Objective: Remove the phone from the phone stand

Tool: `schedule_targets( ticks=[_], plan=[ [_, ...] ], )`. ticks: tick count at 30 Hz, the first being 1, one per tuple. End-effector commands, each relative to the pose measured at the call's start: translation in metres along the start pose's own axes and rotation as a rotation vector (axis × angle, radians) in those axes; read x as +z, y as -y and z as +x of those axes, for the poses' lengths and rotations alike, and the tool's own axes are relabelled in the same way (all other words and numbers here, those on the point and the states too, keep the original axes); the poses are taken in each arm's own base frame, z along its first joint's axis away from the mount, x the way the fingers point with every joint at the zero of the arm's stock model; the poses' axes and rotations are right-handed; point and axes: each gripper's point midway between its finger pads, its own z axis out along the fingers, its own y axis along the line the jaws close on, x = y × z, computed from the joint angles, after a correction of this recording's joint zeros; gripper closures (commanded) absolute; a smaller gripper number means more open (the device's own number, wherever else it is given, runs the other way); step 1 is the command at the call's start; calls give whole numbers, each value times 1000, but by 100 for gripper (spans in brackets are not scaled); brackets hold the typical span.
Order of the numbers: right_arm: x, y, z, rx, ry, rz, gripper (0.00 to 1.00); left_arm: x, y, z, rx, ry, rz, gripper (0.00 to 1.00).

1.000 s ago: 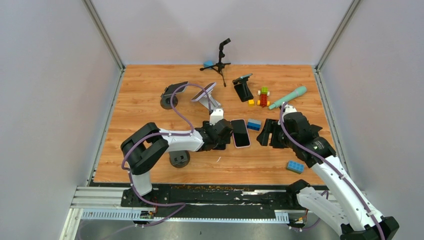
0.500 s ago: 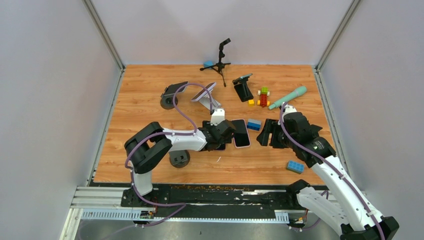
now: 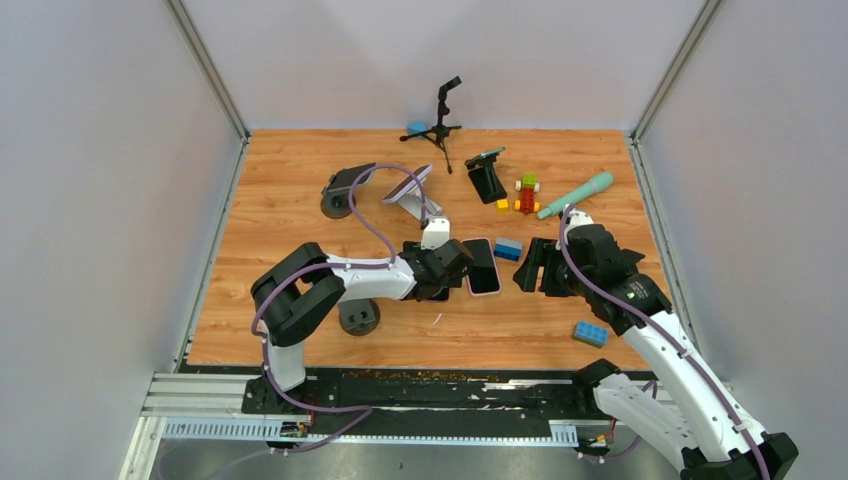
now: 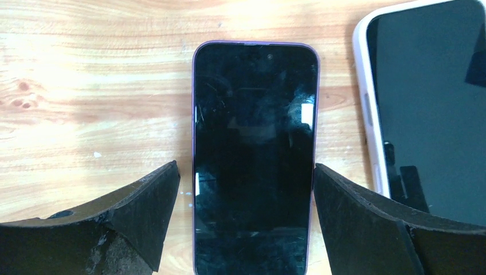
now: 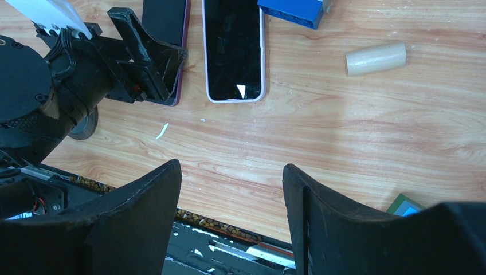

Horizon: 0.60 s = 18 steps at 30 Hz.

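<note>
A purple-edged phone lies flat, screen up, on the wooden table. My left gripper is open and low over it, one finger on each long side with small gaps. In the top view the left gripper hides most of this phone. A white-cased phone lies flat just to its right. My right gripper is open and empty above the table. A white stand further back holds a tilted phone. A black stand carries another phone.
A blue brick lies by the white-cased phone. Another blue brick is at the near right. A cardboard tube, a teal microphone, a toy figure, a small tripod, an empty black stand and a black round base are also there.
The left arm's elbow has shifted slightly right while its gripper stays over the purple phone. The right arm has not moved.
</note>
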Motion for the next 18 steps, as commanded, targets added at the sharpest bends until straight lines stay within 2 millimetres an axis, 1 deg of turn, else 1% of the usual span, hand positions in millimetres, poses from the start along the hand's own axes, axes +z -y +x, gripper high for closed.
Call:
schedule_targets(
  ticks=[1, 2, 6, 8, 9, 12, 13, 14, 15, 17, 18],
  plan=[
    [0, 0, -5, 3, 20, 4, 34, -17, -17, -8, 38, -9, -51, 7],
    [0, 0, -6, 4, 22, 5, 34, -21, -17, -13, 43, -1, -49, 7],
    [0, 2, -9, 10, 36, 21, 34, -43, -16, -46, 76, 69, -27, 6],
    [0, 7, -14, 17, 59, 51, 34, -60, -14, -65, 81, 109, 5, 6],
    [-1, 7, -16, 19, 67, 55, 34, -65, -14, -69, 86, 120, 15, 6],
    [-2, 8, -21, 25, 88, 62, 34, -89, -15, -89, 135, 170, 84, 6],
    [-1, 8, -24, 29, 95, 66, 33, -92, -18, -89, 173, 171, 98, 6],
    [-1, 8, -25, 33, 100, 69, 33, -103, -19, -96, 172, 190, 121, 5],
    [-1, 8, -27, 37, 105, 72, 33, -106, -21, -94, 209, 183, 141, 5],
    [0, 7, -30, 47, 113, 75, 33, -124, -29, -101, 223, 196, 188, 5],
    [1, 6, -33, 53, 119, 76, 33, -127, -34, -99, 235, 187, 194, 5]
  ],
)
